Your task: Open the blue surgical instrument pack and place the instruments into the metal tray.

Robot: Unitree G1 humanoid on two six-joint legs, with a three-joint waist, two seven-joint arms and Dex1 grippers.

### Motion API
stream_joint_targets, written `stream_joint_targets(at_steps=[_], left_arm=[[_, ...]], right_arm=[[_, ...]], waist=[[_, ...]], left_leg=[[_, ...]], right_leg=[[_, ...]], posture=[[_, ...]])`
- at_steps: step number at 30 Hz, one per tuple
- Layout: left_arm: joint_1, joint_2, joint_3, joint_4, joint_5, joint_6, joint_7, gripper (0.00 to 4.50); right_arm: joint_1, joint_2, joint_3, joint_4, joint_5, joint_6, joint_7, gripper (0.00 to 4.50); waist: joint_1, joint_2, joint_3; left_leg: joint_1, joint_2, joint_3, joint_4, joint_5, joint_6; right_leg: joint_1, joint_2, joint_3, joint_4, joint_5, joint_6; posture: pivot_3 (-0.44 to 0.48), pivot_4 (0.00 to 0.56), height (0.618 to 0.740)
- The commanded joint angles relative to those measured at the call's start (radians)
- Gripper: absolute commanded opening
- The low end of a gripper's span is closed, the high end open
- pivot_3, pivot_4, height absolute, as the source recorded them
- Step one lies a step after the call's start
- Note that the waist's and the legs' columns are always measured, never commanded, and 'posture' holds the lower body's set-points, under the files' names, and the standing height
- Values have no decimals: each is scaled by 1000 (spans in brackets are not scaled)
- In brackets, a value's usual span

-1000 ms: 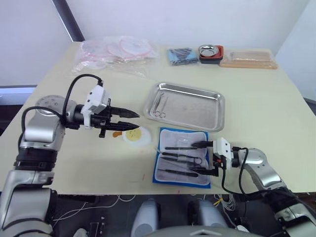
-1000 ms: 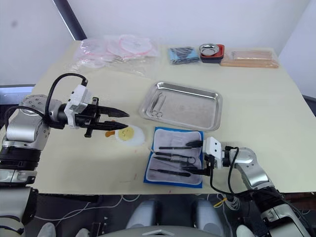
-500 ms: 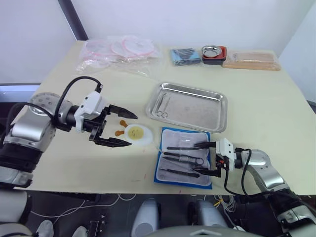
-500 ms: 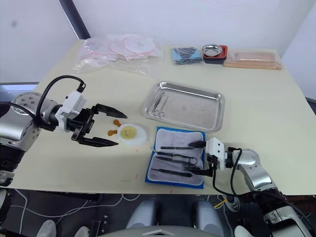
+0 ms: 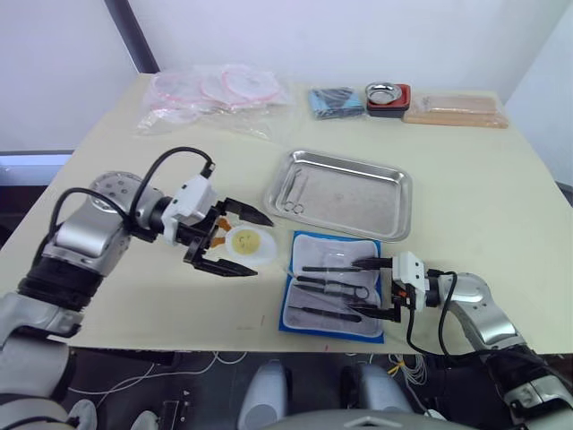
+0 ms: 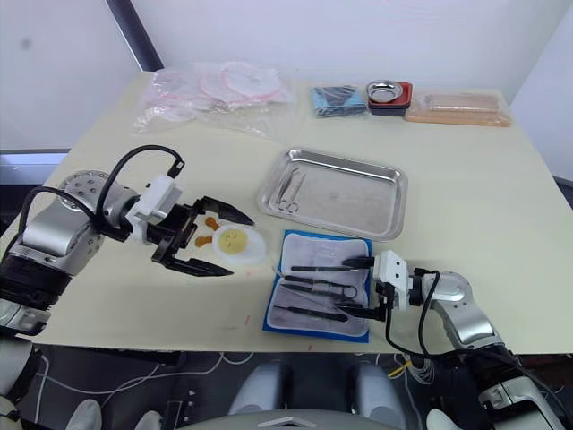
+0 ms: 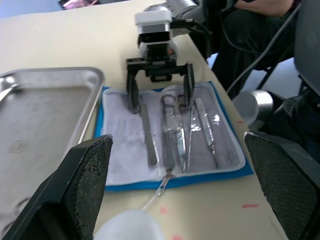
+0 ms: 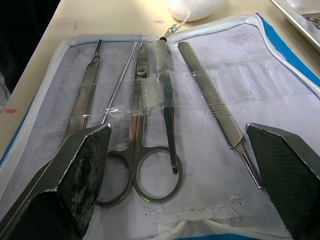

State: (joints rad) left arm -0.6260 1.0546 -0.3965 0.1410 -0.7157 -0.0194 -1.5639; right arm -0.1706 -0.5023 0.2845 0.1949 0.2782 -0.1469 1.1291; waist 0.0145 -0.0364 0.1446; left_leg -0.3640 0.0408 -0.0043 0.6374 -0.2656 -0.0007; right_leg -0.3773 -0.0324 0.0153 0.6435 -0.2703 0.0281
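The blue surgical instrument pack [image 5: 311, 247] lies unfolded near the table's front edge, pale lining up. Several instruments [image 5: 332, 285] lie on it under clear straps, among them ring-handled scissors [image 8: 150, 172] and tweezers [image 8: 215, 112]. My right gripper [image 5: 354, 287] is open at the pack's right edge, its fingers reaching over the lining on either side of the instruments. My left gripper [image 5: 260, 244] is open wide to the left of the pack, holding nothing. The metal tray [image 5: 358, 195] stands just behind the pack with a ring-handled instrument [image 5: 292, 192] at its left end.
A white round pad with a yellow centre [image 5: 248, 243] lies between my left gripper's fingers and the pack. Clear plastic bags [image 5: 215, 92] are at the back left. A darker blue bundle [image 5: 336, 100], a round bowl in a red holder [image 5: 385, 94] and a tan packet [image 5: 455, 109] line the back.
My left gripper has moved right toward the white pad and the pack, and its jaws now stand wide apart. The right gripper has stayed at the pack's edge.
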Motion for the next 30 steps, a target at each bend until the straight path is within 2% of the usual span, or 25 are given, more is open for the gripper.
stream_joint_targets(at_steps=[1,8,10,11,13,15,25,30], left_arm=[[-13,-47,-5,-26,79,-37,-51,4462],[18,-196,4,-24,227,-1,20,4462],[7,-247,5,3,278,5,62,3969],[3,-265,11,13,296,8,71,3890],[0,-299,17,32,339,-2,77,2901],[-3,-336,12,65,393,-34,106,2512],[-26,-505,30,259,543,-144,201,2512],[-26,-521,32,304,577,-169,183,2512]], right_arm=[[73,-46,45,122,-120,76,-30,4500],[80,-45,46,113,-120,79,-39,4500],[84,-45,46,112,-121,79,-41,4500],[84,-45,46,111,-121,81,-42,4500],[84,-43,48,106,-121,84,-45,4500],[86,-42,50,102,-120,87,-50,4500],[84,-27,54,93,-124,94,-66,4500],[87,-24,57,88,-125,96,-74,4500]], waist=[[0,0,0],[0,0,-1],[1,-1,-2],[0,-1,-2],[-1,-1,-2],[-1,-1,-2],[-1,-3,-6],[-3,-3,-6]], left_leg=[[0,0,0,0,0,0],[0,0,1,1,0,0],[0,-1,1,1,0,0],[0,-1,1,1,0,0],[0,-1,1,2,0,0],[0,0,1,2,0,0],[0,0,0,2,0,0],[0,0,0,2,0,0]], right_leg=[[0,0,0,0,0,0],[1,1,0,0,0,0],[1,1,0,0,0,0],[1,1,0,0,0,0],[2,2,0,0,0,0],[2,2,1,1,0,0],[2,3,0,1,1,-2],[2,3,1,1,3,-2]], posture=[[0,150,740],[0,150,740],[0,150,740],[0,150,740],[0,150,740],[0,150,740],[0,150,740],[0,150,740]])
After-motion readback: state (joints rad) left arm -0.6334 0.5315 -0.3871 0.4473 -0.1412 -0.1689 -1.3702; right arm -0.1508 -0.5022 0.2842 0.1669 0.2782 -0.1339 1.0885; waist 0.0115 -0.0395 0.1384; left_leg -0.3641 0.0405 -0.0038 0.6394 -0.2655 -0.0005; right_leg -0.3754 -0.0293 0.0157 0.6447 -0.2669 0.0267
